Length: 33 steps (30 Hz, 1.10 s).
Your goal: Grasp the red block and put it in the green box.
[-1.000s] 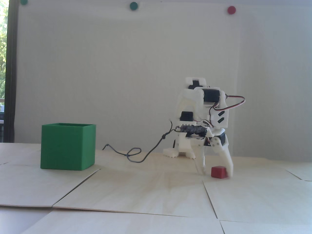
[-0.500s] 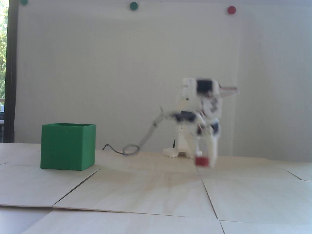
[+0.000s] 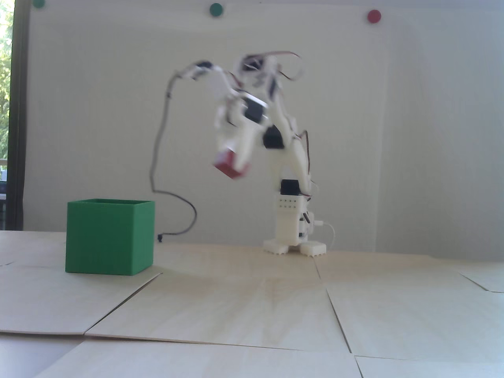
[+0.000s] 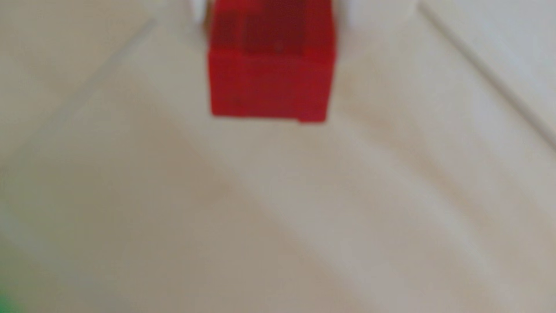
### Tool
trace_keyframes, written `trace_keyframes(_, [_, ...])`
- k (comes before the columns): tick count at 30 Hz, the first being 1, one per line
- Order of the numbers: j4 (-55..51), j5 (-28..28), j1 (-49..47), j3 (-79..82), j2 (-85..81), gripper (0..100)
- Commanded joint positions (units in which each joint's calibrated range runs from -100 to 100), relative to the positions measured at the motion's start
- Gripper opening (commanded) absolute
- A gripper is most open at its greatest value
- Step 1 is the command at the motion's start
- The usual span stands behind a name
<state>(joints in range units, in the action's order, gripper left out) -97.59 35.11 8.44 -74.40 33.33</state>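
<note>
Holding one red block (image 3: 231, 164) aloft: one gripper (image 3: 233, 159), white, clamped on the block's upper part, blurred in the fixed view. Block tilted there, right end dipped, lower edge running from upper left to lower right; clear of the table (image 3: 252, 307), well above it, up and to the right of the green box (image 3: 109, 237). One block only; one box only.

Seen in the wrist view: red block (image 4: 270, 81) at the top centre, near face broad and wider than tall, top face darker with a square shaded patch; white finger (image 4: 198, 12) as a sliver at the block's left edge, blurred, with another white patch at the right edge. Pale wooden panels behind, with two seams running diagonally. Green smear (image 4: 4, 304) at the bottom left corner, probably the box, too blurred to say for certain.

Seen only in the fixed view: one white arm (image 3: 283, 130) rising from a base (image 3: 293, 232) at the far centre of the table, folded forward and to the left; one grey cable (image 3: 161, 134) looping down from the arm's top to the table just right of the box. Box upright at the left, open at the top, standing on the panels, apart from the arm. Three round wall dots above: two green dots (image 3: 215, 9), one red dot (image 3: 373, 15).
</note>
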Motion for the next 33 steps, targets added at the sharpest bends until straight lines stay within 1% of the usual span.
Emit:
trace_keyframes(1, [-2.0,4.9,7.1,19.6,-21.1,2])
trace_keyframes(2, [-2.0,5.5,7.7,21.9,-22.4,2])
trace_keyframes(9, [-1.9,12.6,11.9,57.5,-41.3,2])
trace_keyframes(14, [-1.8,17.2,15.7,73.5,-51.8,2])
trace_keyframes(16, [-1.4,17.6,17.9,73.2,-54.4,2])
trace_keyframes(22, [2.8,17.0,18.2,64.3,-54.6,2])
trace_keyframes(24, [5.3,15.4,18.0,62.7,-53.5,2])
trace_keyframes(27, [13.1,12.7,17.0,59.9,-50.3,2])
trace_keyframes(29, [20.6,10.2,15.6,56.6,-46.2,2])
trace_keyframes(33, [31.6,8.2,13.8,49.0,-38.0,2])
